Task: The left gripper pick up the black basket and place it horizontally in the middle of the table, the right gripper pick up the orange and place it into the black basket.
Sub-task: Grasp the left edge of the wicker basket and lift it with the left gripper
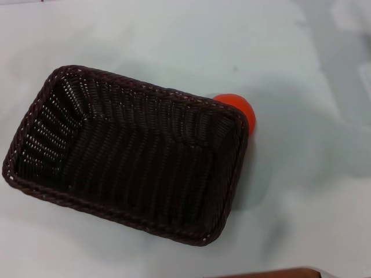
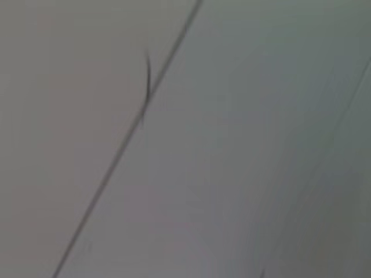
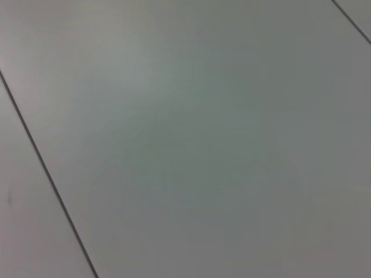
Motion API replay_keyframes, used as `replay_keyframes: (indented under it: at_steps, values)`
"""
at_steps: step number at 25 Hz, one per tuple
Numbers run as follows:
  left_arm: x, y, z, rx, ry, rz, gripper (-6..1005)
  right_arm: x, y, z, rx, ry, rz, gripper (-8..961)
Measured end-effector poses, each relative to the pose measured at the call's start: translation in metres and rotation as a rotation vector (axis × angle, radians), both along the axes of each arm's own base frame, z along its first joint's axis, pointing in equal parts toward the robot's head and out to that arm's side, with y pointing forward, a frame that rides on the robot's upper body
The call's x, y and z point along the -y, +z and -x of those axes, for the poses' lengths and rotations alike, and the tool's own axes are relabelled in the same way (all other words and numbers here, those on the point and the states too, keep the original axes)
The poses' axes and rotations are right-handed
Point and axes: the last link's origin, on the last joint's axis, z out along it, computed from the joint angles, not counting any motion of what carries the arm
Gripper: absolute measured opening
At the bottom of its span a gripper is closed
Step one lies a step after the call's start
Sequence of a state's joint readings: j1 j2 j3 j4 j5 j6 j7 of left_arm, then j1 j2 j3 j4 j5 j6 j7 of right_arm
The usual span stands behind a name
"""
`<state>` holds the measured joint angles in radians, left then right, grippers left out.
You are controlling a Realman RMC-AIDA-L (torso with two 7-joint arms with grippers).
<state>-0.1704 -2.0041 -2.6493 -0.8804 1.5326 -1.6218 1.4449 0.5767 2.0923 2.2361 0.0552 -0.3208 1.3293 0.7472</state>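
Observation:
The black basket (image 1: pixel 133 153) lies on the white table (image 1: pixel 301 191) in the head view, large and woven, skewed so its long side runs from upper left to lower right. It holds nothing. The orange (image 1: pixel 239 109) sits on the table right behind the basket's far right corner, partly hidden by the rim. Neither gripper shows in any view. Both wrist views show only plain pale panels with thin dark seams.
A brown edge (image 1: pixel 272 273) shows at the bottom of the head view. Bare table surface lies around the basket on all sides.

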Motion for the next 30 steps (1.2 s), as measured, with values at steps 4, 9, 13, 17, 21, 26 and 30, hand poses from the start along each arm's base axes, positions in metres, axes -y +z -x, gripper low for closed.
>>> replay_keyframes:
  at_steps: [4,9,13,17,21,26,30]
  values:
    - [-0.004,0.0,-0.016,-0.137,0.066,0.129,730,0.0,-0.001,-0.002,-0.003,-0.01,0.004,925]
    - [-0.011,-0.008,-0.037,-0.262,0.14,0.225,733,0.0,-0.004,-0.005,-0.008,-0.03,0.019,925]
    - [-0.017,-0.016,-0.048,-0.329,0.169,0.288,733,0.004,-0.006,-0.008,-0.015,-0.043,0.025,924]
    - [-0.024,-0.022,-0.052,-0.371,0.188,0.334,732,0.008,-0.007,-0.013,-0.033,-0.052,0.03,924]
    - [-0.03,-0.03,-0.053,-0.426,0.209,0.403,732,0.01,-0.007,-0.016,-0.042,-0.062,0.031,925]
    - [-0.033,-0.036,-0.053,-0.483,0.246,0.493,733,0.011,-0.008,-0.018,-0.044,-0.074,0.035,924]
    - [-0.034,-0.039,-0.058,-0.495,0.233,0.538,732,0.01,-0.009,-0.02,-0.045,-0.088,0.044,924]
